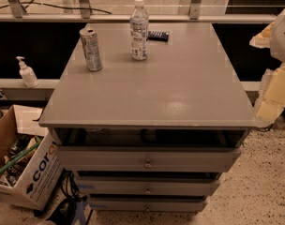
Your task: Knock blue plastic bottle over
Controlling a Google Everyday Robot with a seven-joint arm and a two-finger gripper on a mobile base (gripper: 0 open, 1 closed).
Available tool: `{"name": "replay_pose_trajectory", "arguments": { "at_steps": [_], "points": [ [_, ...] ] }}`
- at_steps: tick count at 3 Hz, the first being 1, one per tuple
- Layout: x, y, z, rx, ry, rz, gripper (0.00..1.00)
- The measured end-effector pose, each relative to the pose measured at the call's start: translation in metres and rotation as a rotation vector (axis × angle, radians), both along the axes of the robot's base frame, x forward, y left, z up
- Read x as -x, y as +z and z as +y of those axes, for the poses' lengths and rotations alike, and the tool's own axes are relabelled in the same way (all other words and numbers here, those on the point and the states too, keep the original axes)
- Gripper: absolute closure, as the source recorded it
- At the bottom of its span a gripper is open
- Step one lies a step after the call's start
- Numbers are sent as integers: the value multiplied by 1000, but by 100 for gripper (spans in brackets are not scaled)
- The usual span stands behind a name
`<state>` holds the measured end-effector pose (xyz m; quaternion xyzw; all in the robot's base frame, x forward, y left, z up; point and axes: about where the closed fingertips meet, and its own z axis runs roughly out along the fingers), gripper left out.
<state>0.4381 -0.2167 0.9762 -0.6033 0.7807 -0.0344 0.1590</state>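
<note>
The blue plastic bottle (139, 29) stands upright near the back edge of the grey cabinet top (180, 88). It is clear, with a white cap and a whitish label with dark print. My gripper (273, 86) shows as pale, yellowish blocky parts at the right edge of the view, beside the cabinet's right side. It is far to the right of the bottle and nearer the front, and it touches nothing.
A silver drink can (91, 49) stands upright left of the bottle. A small dark flat object (158, 35) lies just right of the bottle. A white pump bottle (26, 73) stands on a ledge at left. A cardboard box (25, 168) sits on the floor lower left. Drawers (147, 161) face front.
</note>
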Motion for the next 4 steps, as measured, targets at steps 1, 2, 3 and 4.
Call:
{"name": "replay_pose_trajectory", "arguments": {
  "at_steps": [1,2,3,4],
  "points": [
    [0,0,0,0,0,0,0],
    [-4,3,2,-16,4,-39,0],
    [-19,-7,16,-60,32,-101,0],
    [-50,-23,36,-143,43,-169,0]
  ]
}}
